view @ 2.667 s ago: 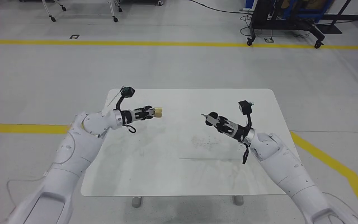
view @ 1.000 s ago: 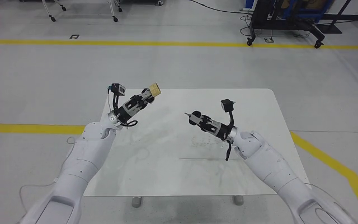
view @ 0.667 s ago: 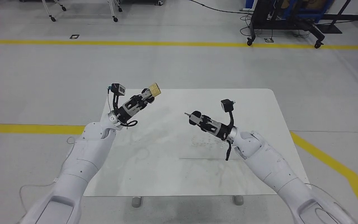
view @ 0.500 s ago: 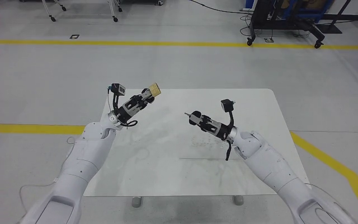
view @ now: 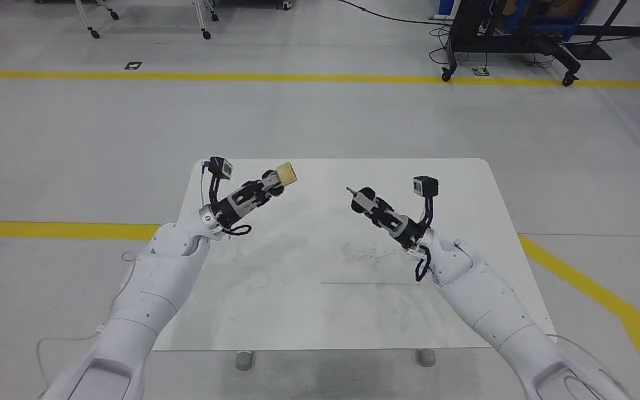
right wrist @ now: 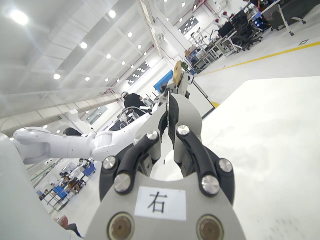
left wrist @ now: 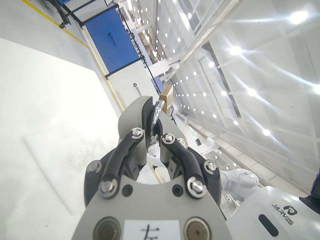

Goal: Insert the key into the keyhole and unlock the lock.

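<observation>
A brass padlock (view: 286,175) is held up over the table's far left part, with my left gripper (view: 268,185) shut on its silver shackle. From the left wrist the padlock body (left wrist: 167,97) sticks out past the shut left gripper (left wrist: 156,107). My right gripper (view: 364,200) is shut on a small key (view: 351,190) that points toward the padlock across a gap. Beyond the right gripper (right wrist: 171,98), the padlock (right wrist: 177,73) hangs almost in line with its closed tips. The key itself is mostly hidden between the pads there.
The white table (view: 400,300) bears faint dark scuff marks (view: 365,252) near its middle. Yellow floor lines (view: 300,77) run behind it, and a dark wheeled frame (view: 510,45) stands at the back right.
Both arms have shifted right: the padlock came higher and nearer the table's middle, and the key hand drew right and slightly farther back. The gap between them stays about the same.
</observation>
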Motion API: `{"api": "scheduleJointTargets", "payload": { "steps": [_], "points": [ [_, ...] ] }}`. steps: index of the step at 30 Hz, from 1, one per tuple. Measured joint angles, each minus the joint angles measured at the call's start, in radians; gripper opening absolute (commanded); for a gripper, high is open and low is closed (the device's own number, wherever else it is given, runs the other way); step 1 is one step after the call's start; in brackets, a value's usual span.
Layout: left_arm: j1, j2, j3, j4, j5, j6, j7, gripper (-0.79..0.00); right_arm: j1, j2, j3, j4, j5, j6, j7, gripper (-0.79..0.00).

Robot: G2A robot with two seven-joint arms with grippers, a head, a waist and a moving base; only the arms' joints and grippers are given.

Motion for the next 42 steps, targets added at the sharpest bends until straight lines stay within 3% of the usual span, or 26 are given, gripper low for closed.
{"api": "scheduleJointTargets", "payload": {
  "steps": [6, 17, 26, 33, 42],
  "points": [
    [0.003, 0.007, 0.012, -0.029, -0.001, 0.017, -0.213, -0.785, 0.068, -0.033, -0.050, 0.043, 0.107, -0.010, 0.078, -0.785],
    [0.003, -0.010, 0.053, -0.018, -0.001, 0.033, -0.265, -0.785, 0.193, -0.126, -0.166, 0.198, 0.289, -0.009, 0.240, -0.785],
    [-0.013, -0.021, 0.068, -0.006, 0.007, 0.036, -0.277, -0.785, 0.217, -0.172, -0.169, 0.248, 0.339, -0.009, 0.341, -0.785],
    [-0.035, -0.025, 0.059, 0.011, 0.017, 0.039, -0.241, -0.785, 0.192, -0.180, -0.138, 0.217, 0.469, -0.009, 0.568, -0.785],
    [-0.047, -0.022, 0.022, 0.043, 0.049, 0.030, -0.147, -0.785, 0.179, -0.153, -0.131, 0.162, 0.463, -0.009, 0.559, -0.785]
  ]
}}
